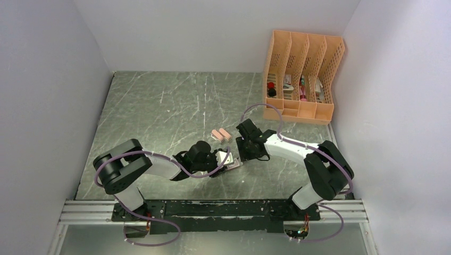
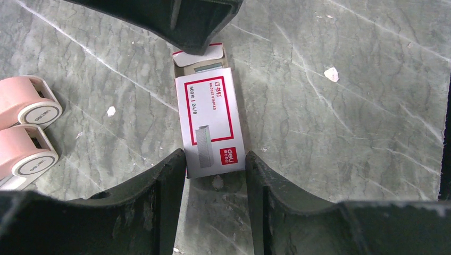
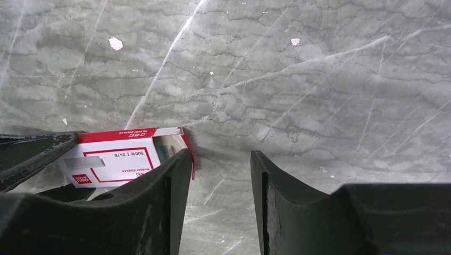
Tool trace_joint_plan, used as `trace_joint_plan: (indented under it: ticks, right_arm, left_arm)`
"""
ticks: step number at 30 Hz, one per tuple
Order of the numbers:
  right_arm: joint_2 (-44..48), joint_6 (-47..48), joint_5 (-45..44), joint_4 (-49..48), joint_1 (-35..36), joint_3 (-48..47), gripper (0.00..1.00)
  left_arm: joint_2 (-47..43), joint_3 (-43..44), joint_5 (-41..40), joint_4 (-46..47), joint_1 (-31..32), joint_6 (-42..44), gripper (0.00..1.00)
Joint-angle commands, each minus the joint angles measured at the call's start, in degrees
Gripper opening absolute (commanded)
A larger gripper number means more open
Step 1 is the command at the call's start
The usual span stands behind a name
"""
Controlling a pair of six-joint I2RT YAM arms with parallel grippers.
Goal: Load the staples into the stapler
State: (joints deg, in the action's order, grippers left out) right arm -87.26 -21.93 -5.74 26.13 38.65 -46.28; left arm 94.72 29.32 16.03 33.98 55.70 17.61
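Grey-green marbled table (image 1: 159, 106) between white walls, with an orange organizer (image 1: 303, 69) standing at the far right. I see the box (image 2: 210, 125) of staples lying flat near the middle. My left gripper (image 2: 215, 166) is clamped on its near end, one finger against each long side. The far end of the box is open, flap up, with the greyish tray (image 2: 205, 66) showing. My right gripper (image 3: 220, 159) crowds that open end, jaws apart with only bare table between them. One of its fingers overlaps the box's corner, and I cannot tell whether it touches. Two pink tape dispensers (image 2: 21, 98) lie side by side near the box, touching neither it nor the fingers.
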Motion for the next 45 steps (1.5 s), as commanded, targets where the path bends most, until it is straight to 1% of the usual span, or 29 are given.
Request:
trace_joint_plan:
  ticks: [1, 6, 9, 16, 22, 28, 32, 45]
  right_arm:
    - [-0.78, -0.22, -1.85, 2.11, 0.19, -0.94, 0.48]
    - [-0.89, -0.29, -1.56, 1.99, 0.28, -1.00, 0.45]
    - [-0.91, -0.29, -1.25, 1.91, 0.30, -0.94, 0.40]
    - [-0.85, -0.29, -1.04, 1.73, 0.28, -0.78, 0.36]
    - [-0.97, -0.32, -0.54, 1.50, 0.33, -0.67, 0.27]
    - [-0.94, -0.30, -0.24, 1.38, 0.28, -0.73, 0.22]
    - [-0.95, -0.30, -0.16, 1.27, 0.30, -0.65, 0.14]
    - [-0.75, -0.61, -1.66, 1.79, 0.28, -0.87, 0.09]
  left_arm:
    - [2.62, -1.40, -1.19, -8.09, 0.39, 1.64, 0.49]
    - [2.81, -1.41, -1.08, -8.23, 0.39, 1.69, 0.49]
    - [2.75, -1.57, -0.98, -8.08, 0.39, 1.73, 0.49]
    - [2.93, -1.38, -0.92, -8.23, 0.39, 1.80, 0.49]
    - [3.01, -1.33, -0.73, -8.36, 0.42, 1.73, 0.49]
    - [3.18, -1.23, -0.68, -8.57, 0.46, 1.82, 0.49]
    - [3.19, -1.14, -0.72, -8.57, 0.46, 1.82, 0.48]
    - [3.36, -1.09, -0.61, -8.84, 0.46, 1.82, 0.48]
